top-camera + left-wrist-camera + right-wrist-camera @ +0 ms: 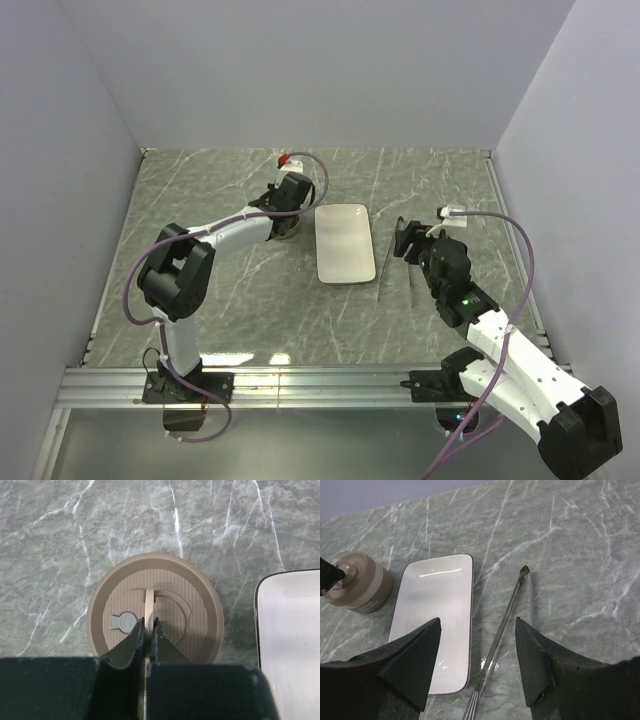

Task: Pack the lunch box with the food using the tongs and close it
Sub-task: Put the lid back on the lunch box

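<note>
Lunch box [367, 592]: stands closed on the tabletop [450, 180], just left of the white plate [435, 605]. Sits left of centre in the top view and at upper left of the right wrist view. Lid [170, 575] seated flat on the tin, ridged face up.

No food in sight anywhere (plate bare, nothing loose on the marble), so presumably packed inside, though whatever is in there stays hidden under the lid. Tongs [508, 611] lying on the tabletop just right of the plate, held by nothing. Judged close to finished: looks as if only releasing the lid and checking its seat remain.

Left arm [230, 232] stretched toward the upper middle of the top view, wrist bent down over the box. Left jaws pinched narrow on the lid's thin upright handle [149, 602].

Right arm [500, 345] reaching in from lower right, wrist tipped forward over the tongs. Right jaws spread wide and holding nothing, one tip on either side of the tongs' near stretch, apparently above them.
</note>
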You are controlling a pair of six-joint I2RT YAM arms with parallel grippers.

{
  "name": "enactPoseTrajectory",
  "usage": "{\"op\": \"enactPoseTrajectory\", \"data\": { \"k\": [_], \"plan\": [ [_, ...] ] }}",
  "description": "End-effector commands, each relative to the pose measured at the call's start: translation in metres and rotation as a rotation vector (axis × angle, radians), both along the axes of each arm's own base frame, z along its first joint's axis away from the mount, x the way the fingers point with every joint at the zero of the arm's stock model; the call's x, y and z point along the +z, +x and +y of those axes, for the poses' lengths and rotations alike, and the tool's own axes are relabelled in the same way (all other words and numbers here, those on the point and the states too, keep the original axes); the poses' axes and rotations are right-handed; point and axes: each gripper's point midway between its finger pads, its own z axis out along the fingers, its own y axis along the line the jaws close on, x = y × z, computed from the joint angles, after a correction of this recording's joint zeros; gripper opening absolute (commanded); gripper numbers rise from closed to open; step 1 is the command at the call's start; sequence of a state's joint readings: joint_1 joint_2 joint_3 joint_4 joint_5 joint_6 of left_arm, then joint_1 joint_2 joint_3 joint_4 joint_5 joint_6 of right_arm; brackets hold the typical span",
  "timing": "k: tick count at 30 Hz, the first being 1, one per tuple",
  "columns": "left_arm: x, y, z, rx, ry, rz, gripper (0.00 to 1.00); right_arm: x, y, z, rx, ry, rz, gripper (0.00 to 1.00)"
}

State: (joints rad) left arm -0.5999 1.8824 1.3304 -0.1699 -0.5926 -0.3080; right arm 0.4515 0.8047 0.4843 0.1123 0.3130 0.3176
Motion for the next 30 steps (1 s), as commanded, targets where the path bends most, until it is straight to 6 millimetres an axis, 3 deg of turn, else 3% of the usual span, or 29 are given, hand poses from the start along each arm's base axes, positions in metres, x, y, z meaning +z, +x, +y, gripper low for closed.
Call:
{"op": "enactPoseTrajectory", "data": {
  "k": [1, 16, 30],
  "plan": [
    [0.029, 0.007, -0.011, -0.010, -0.014, -0.060, 0.00, 0.011, 0.004, -0.002, -0.019, 0.020, -0.039, 0.68],
    [0.026, 0.009, -0.004, 0.034, 0.021, -0.069, 0.00, 0.010, 0.003, -0.002, -0.016, 0.020, -0.038, 0.68],
    [0.007, 0.013, 0.001, 0.051, 0.081, -0.038, 0.00, 0.010, 0.003, -0.001, -0.015, 0.017, -0.035, 0.68]
  ]
}}
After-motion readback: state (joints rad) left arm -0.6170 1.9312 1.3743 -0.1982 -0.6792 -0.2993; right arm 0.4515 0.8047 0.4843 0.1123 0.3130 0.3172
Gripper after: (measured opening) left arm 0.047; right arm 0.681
